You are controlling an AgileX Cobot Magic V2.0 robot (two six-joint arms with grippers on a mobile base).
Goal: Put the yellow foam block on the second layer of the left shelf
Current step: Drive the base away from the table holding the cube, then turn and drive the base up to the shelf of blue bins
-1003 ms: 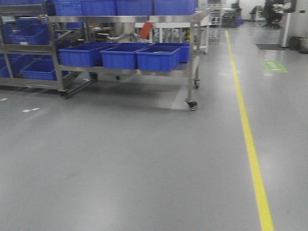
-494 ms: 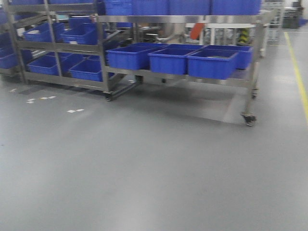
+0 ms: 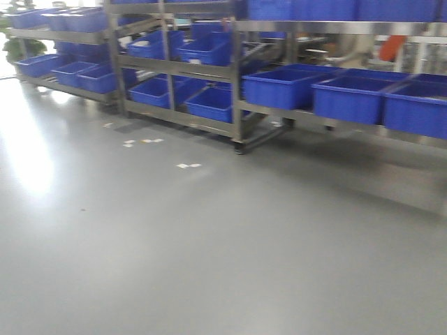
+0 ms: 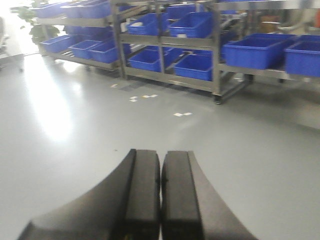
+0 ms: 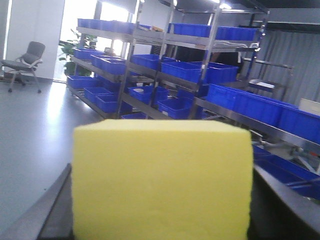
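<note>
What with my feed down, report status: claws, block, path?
Left claw shut, empty. Right claw shut on yellow foam block. Shelves of blue bins ahead, open floor between.

A smooth grey floor (image 3: 174, 265) runs up to a row of stainless steel shelving racks (image 3: 237, 105) loaded with blue plastic bins (image 3: 279, 87). Small white tape marks (image 3: 187, 166) dot the floor near them. Daylight from a bright window (image 5: 82, 10) glares off the floor at the far end, near a green potted plant (image 5: 67, 50) and a grey office chair (image 5: 27, 60).
</note>
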